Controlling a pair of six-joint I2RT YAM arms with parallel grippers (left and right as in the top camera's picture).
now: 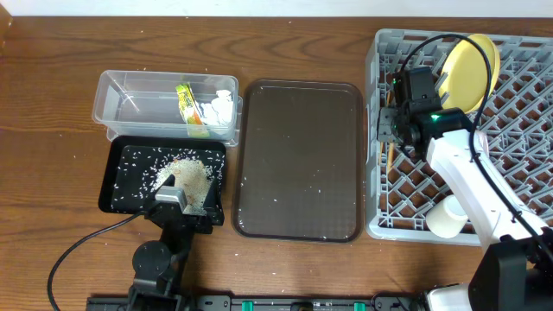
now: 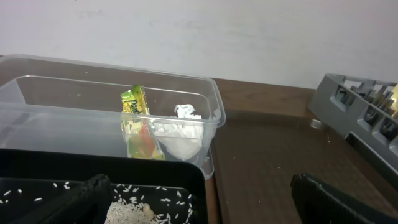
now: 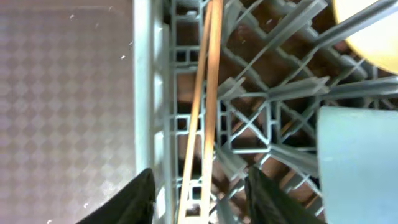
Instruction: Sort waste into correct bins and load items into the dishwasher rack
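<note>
The clear tub [image 1: 130, 99] holds the green-and-orange wrapper [image 1: 186, 104] and white tissue [image 1: 218, 105]; both also show in the left wrist view, the wrapper [image 2: 137, 121] next to the tissue [image 2: 183, 134]. The black tray [image 1: 117, 186] holds rice scraps [image 1: 186, 173]. My left gripper [image 1: 177, 200] is open and empty over the tray's front right corner [image 2: 205, 208]. The grey rack [image 1: 518, 164] holds the upright yellow plate [image 1: 471, 65], a white bowl [image 1: 447, 216] and two chopsticks [image 3: 205, 106]. My right gripper [image 3: 202, 205] is open, its fingers on either side of the chopsticks at the rack's left edge [image 1: 393, 130].
The brown serving tray [image 1: 298, 160] lies between the bins and the rack, with a few rice grains on it. A pale-blue shape [image 3: 357, 168] sits in the rack just right of my right gripper. A cable [image 1: 78, 250] runs across the table at the front left.
</note>
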